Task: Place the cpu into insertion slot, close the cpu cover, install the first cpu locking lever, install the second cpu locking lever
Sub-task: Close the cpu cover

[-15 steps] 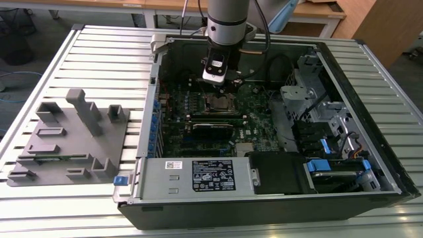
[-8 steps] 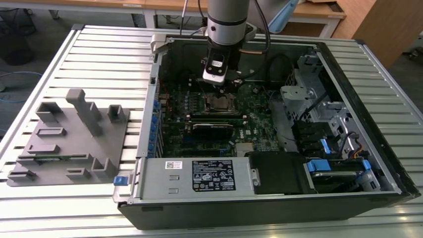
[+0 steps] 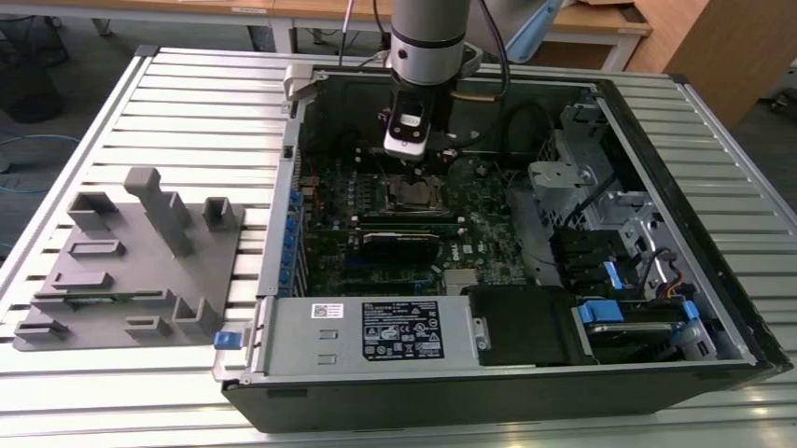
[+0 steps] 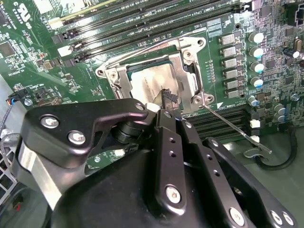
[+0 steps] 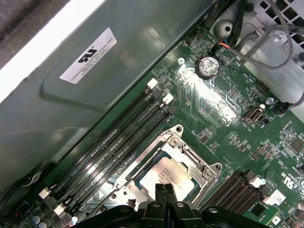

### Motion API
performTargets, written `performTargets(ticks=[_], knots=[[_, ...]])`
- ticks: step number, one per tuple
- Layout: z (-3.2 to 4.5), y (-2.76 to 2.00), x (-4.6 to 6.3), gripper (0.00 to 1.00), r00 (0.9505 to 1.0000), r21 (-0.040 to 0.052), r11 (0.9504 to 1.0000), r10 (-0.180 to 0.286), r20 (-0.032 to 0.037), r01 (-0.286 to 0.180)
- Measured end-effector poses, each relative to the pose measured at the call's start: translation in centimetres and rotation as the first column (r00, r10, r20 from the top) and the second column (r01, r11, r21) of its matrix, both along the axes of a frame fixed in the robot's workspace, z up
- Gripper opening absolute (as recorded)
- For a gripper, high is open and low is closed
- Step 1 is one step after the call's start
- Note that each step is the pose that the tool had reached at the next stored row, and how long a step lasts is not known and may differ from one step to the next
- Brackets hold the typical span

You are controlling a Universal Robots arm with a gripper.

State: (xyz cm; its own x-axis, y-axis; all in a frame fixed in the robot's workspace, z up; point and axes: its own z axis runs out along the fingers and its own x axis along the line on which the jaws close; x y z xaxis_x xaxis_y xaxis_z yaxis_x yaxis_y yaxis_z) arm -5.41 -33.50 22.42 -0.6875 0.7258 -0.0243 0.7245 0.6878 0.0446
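Note:
The cpu (image 4: 149,81) lies flat in the insertion slot (image 5: 176,130), its pale metal top showing through the window of the cpu cover (image 4: 190,71), which lies down over it. My gripper (image 4: 168,97) is shut with nothing in it. Its tips sit at the cpu's edge in both wrist views, over the cpu (image 5: 166,175) and cover (image 5: 191,157). One thin locking lever (image 4: 237,129) sticks out slantwise from a socket corner. A second lever (image 4: 147,51) runs raised along the socket's memory-slot side. In the exterior view the gripper (image 3: 420,168) hangs just above the socket (image 3: 409,193).
Long black memory slots (image 4: 142,23) flank the socket on the green board (image 4: 47,57). The open computer case holds a power supply (image 3: 373,331) at the front and drive cages (image 3: 622,233) at the exterior view's right. A grey fixture stand (image 3: 125,271) sits outside the case on the slatted table.

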Motion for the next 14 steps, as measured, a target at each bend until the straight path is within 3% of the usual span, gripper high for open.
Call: performTargets(ticks=[14], knots=[[0.0, 0.0, 0.0, 0.11, 1.0, 0.0, 1.0, 0.002, -0.0001, -0.002]])
